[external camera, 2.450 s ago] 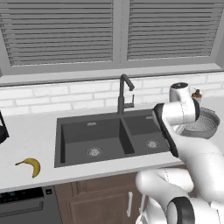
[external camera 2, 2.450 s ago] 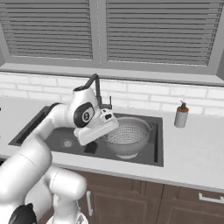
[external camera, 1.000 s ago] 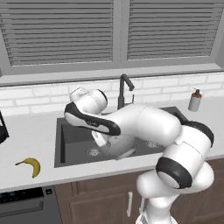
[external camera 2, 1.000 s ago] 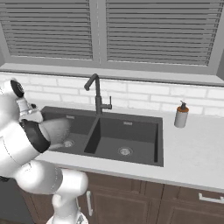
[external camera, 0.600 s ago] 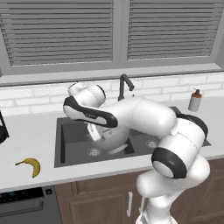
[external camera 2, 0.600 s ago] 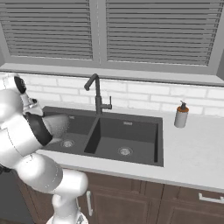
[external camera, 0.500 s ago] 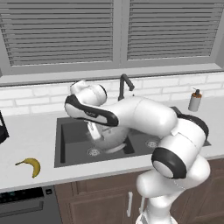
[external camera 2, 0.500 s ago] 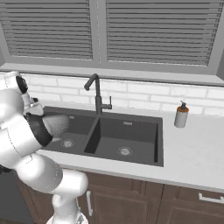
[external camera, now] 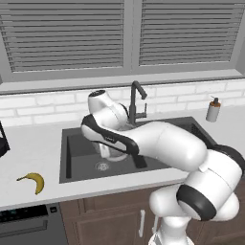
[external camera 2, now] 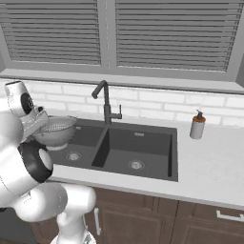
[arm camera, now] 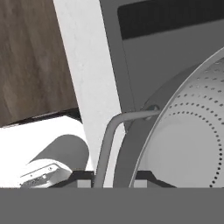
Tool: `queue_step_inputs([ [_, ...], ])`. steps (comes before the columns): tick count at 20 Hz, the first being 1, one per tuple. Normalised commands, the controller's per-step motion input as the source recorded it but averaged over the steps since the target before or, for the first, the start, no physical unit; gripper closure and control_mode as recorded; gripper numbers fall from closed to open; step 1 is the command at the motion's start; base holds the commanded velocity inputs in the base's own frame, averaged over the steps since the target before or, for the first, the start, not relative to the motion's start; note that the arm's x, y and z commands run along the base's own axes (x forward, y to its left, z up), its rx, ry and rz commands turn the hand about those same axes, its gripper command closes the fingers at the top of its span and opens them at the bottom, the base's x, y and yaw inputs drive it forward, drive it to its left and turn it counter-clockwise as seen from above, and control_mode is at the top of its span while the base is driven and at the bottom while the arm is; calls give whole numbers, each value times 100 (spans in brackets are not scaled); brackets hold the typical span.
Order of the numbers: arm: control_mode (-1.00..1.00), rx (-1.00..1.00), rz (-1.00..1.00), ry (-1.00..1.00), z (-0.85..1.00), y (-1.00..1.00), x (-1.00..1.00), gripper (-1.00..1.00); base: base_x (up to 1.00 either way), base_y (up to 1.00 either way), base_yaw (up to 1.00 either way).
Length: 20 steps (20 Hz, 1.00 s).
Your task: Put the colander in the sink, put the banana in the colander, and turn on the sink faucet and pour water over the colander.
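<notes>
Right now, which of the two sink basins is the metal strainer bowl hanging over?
The basin left of the divider, on the banana's side. The colander is held by the gripper above that drain; the right basin of the sink, nearer the soap bottle, holds nothing.

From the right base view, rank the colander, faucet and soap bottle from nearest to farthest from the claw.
The claw is shut on the colander's handle.
1. colander: in the claw's grip, over the left basin.
2. faucet: behind the divider, mid-sink.
3. soap bottle: on the counter to the right of the sink, farthest.
</notes>
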Motion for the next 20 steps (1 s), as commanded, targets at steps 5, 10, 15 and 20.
queue_step_inputs([
  [5,-100,18,-5,-19,-4,1,48,100,0,0,0],
  [10,-100,1,-8,4,-1,4,53,100,0,0,0],
  [15,-100,0,-6,15,-26,1,28,100,0,0,0],
  [20,-100,0,-6,3,-55,6,35,100,0,0,0],
])
